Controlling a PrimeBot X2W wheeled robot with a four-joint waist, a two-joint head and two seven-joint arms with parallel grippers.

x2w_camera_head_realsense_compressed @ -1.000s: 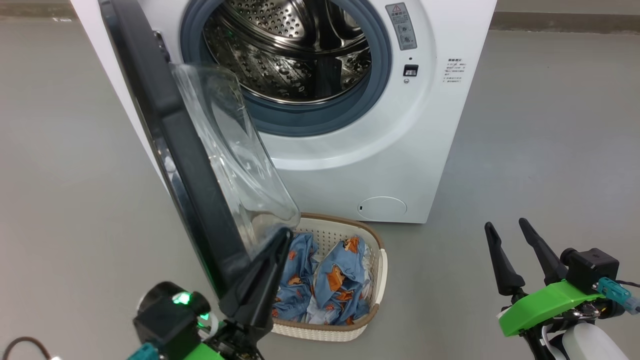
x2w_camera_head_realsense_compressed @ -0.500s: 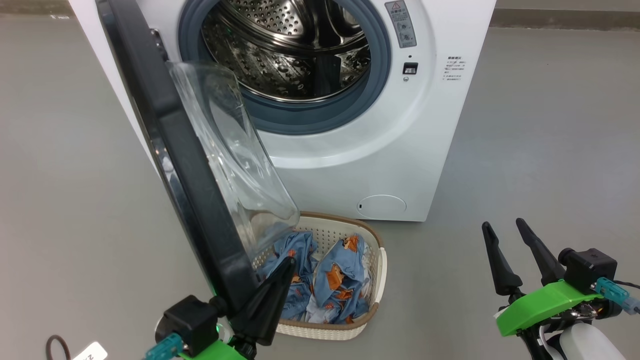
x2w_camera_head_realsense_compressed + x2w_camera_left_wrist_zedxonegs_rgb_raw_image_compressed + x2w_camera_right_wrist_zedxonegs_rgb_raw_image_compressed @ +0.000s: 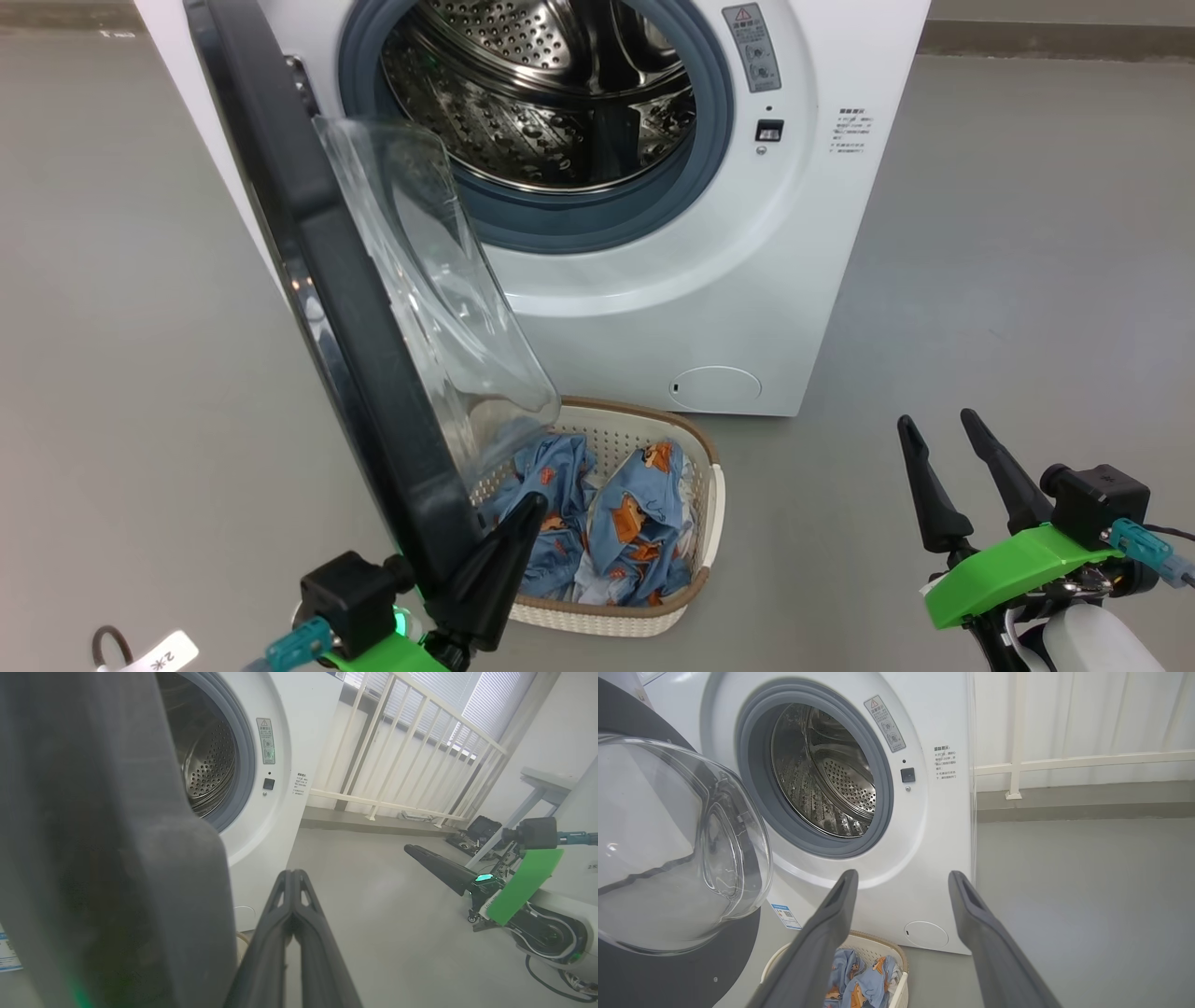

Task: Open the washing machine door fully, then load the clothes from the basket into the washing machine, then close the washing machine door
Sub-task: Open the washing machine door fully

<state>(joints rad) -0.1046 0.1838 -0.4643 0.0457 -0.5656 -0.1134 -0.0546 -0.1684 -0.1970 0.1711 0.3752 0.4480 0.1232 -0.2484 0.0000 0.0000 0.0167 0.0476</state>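
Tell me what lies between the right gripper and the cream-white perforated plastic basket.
Bare grey floor alone, in the head view, separates the right gripper from the basket.

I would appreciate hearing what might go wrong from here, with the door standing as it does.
The washing machine door is only partly open and its glass bowl seems to overhang the basket; reaching for the clothes may knock it. The shut left end effector sits close by the door's lower edge, near the basket, so a push there could slip off and strike the basket.
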